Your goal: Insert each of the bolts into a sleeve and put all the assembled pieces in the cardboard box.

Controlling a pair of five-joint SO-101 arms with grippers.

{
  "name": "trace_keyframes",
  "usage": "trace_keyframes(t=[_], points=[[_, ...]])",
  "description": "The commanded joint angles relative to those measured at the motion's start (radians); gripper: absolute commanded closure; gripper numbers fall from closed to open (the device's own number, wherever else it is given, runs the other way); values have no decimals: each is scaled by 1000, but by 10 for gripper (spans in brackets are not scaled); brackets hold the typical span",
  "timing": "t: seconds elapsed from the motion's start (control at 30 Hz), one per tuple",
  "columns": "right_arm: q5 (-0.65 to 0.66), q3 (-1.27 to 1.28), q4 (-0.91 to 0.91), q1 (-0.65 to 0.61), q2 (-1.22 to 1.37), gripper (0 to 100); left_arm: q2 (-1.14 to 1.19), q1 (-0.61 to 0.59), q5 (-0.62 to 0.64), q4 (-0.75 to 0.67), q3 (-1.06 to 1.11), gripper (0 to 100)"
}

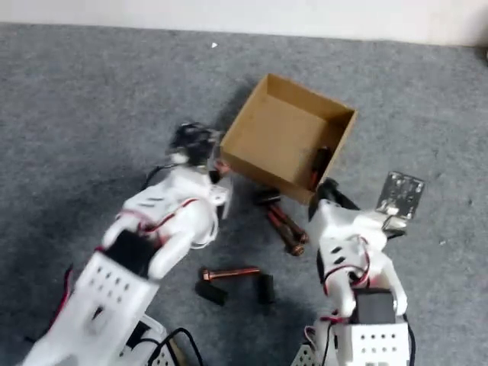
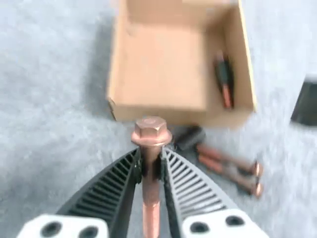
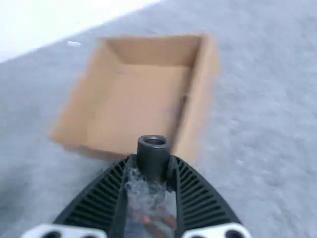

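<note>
The step in hand looks like the mating. The left end effector [image 2: 150, 161] is clamped on the shank of a copper-coloured hex-head bolt [image 2: 151, 134], with the head past the fingertips. The right end effector [image 3: 151, 166] grips a black cylindrical sleeve [image 3: 152, 151], its open bore facing outward. To do it well, I judge the two axes must be lined up before any push. Since the head leads, the left wrist probably needs turning to present the shank's free end. In the high view the left arm [image 1: 164, 217] lies from 7 o'clock toward the 9 o'clock corner of the open brown cardboard box [image 1: 267, 130], and the right arm [image 1: 354, 252] from 5 o'clock to its 5 o'clock wall. One assembled piece [image 1: 321, 163] lies inside the box. Loose bolts [image 1: 286, 227] lie on the grey tabletop [image 1: 91, 99] at the box's 6 o'clock.
</note>
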Motion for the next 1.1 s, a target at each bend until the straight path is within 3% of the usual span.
trace_keyframes(t=[0.0, 0.07, 0.23, 0.4, 0.67, 1.07], points=[[-2, -1, -73, -116, -79, 993, -246, -65, 81, -140, 105, 995], [29, 31, -139, -173, -99, 993, -354, -85, 103, -187, 165, 995], [295, 157, -325, -343, -133, 993, -595, -94, 207, -253, 292, 995], [413, 321, -499, -487, -162, 993, -788, -93, 304, -348, 409, 995], [462, 507, -625, -526, -254, 993, -892, -85, 305, -512, 565, 995], [462, 521, -504, -521, -338, 993, -894, 50, 236, -532, 581, 995]])
